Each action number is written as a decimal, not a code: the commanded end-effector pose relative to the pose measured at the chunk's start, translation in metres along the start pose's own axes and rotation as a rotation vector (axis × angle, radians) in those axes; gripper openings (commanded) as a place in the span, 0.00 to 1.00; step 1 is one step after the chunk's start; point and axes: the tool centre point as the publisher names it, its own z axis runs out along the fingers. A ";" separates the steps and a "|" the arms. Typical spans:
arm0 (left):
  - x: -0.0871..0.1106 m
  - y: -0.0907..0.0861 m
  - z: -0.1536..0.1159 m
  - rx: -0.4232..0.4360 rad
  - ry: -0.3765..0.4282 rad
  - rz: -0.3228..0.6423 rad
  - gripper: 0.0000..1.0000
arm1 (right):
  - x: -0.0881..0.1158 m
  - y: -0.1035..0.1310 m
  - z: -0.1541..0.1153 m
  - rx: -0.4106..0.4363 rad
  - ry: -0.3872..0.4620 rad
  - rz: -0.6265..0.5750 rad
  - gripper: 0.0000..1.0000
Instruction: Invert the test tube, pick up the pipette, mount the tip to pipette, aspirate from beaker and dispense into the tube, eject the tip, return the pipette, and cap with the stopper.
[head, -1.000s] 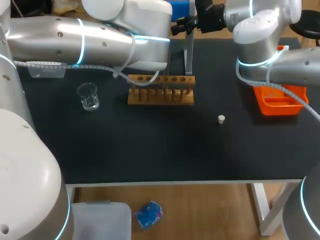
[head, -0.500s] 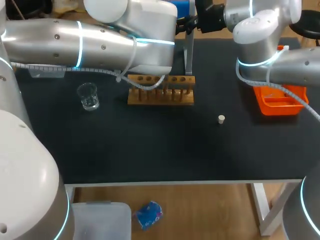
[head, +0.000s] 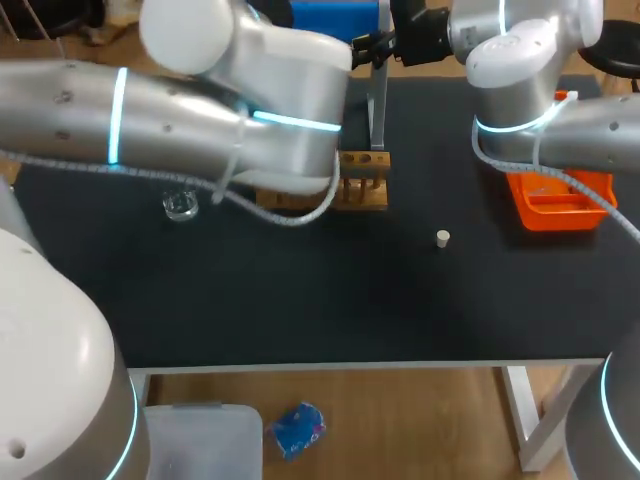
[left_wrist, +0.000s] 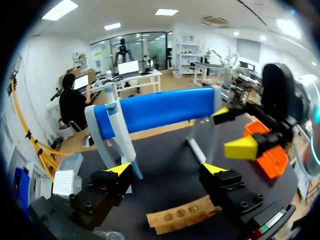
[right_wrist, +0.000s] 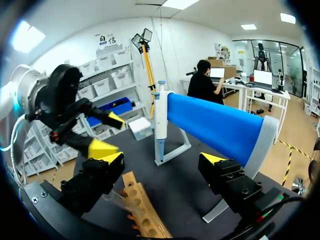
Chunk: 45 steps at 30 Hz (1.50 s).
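Overhead, the silver left arm (head: 200, 120) stretches across the black desk (head: 300, 300). It covers most of the brown wooden rack (head: 365, 185), leaving only the rack's right end showing. A clear glass beaker (head: 180, 206) shows partly from under that arm. A small white stopper (head: 443, 238) lies alone on the desk, well apart from the rack. The right arm (head: 530, 60) stands at the far side, above an orange plastic tray (head: 555, 212) and near the grey metal stand (head: 378, 110).

From the left wrist, the left jaws are spread wide and hold nothing, their yellow tips (left_wrist: 120, 168) above the rack. Ahead is the stand's blue padded bar (left_wrist: 155, 110), with the white-and-blue pipette (left_wrist: 112, 112) hanging at one end. The right arm's own yellow tips hover near the other end.

From the right wrist, the right jaws are likewise wide apart and empty. The pipette hangs on the stand straight ahead of them. A clear test tube (right_wrist: 117, 200) sits tilted at the rack, just under one finger.

A small coloured label strip (left_wrist: 265, 225) on the left arm's end is too blurred to read.
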 end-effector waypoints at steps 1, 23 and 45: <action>-0.001 0.018 -0.046 0.023 0.239 0.067 0.87 | 0.000 0.001 -0.001 0.005 0.003 0.000 1.00; 0.031 0.037 -0.068 0.107 0.442 0.314 1.00 | 0.000 0.001 -0.001 0.005 0.003 0.000 1.00; 0.025 0.035 -0.067 0.150 0.528 0.406 1.00 | 0.004 -0.010 -0.018 0.004 0.013 0.000 1.00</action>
